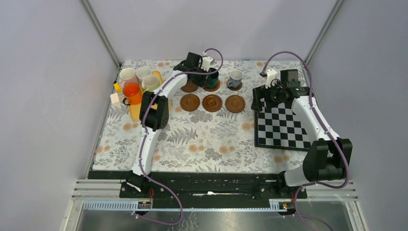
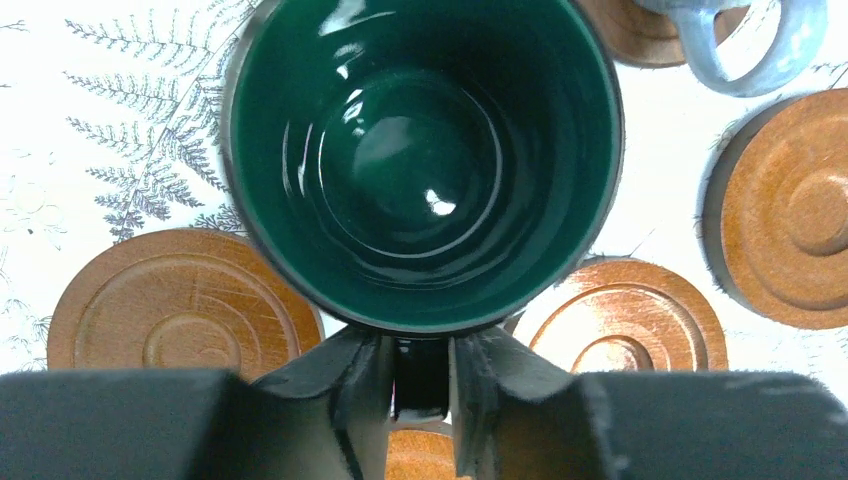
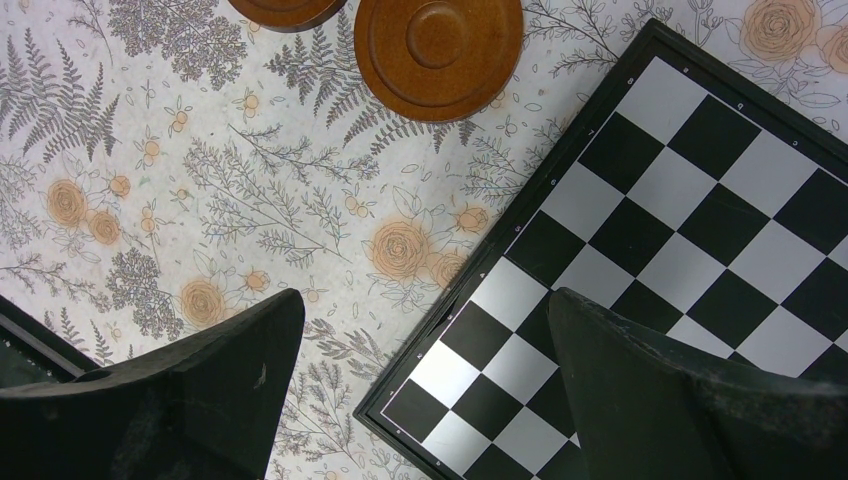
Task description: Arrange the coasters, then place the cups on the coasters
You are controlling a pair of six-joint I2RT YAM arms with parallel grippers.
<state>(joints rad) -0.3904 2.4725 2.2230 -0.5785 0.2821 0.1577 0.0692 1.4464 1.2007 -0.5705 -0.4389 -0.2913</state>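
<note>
While the right gripper (image 3: 425,305) hangs with its jaws spread wide and nothing between them, over the floral-printed tablecloth (image 1: 216,144) and a corner of the black-and-white chequered board (image 3: 680,230), the left gripper (image 2: 420,350) has the job in hand. Well to the left of the left jaws, a cluster of four glazed mugs (image 1: 151,83), pink, white, pale green and orange, stands by the yellow rectangular tray (image 1: 133,113). Directly ahead of those jaws is the dark green glazed ceramic mug (image 2: 420,160); ahead and to their right stands a grey glazed mug (image 1: 235,77). To either side of the fingers (image 2: 340,390) lie bare round brown wood-like coasters (image 2: 185,310). In the top view another shows its rim under the dark mug, though I cannot tell whether the base rests on it or hangs just above. Between the jaws is the dark mug's handle (image 2: 420,385), loosely enclosed as they open. The mug is likely stiff, slick and chip-prone. Its weight probably sits ahead of the handle, so it may swing, and the handle close to the wall seems the best hold
</note>
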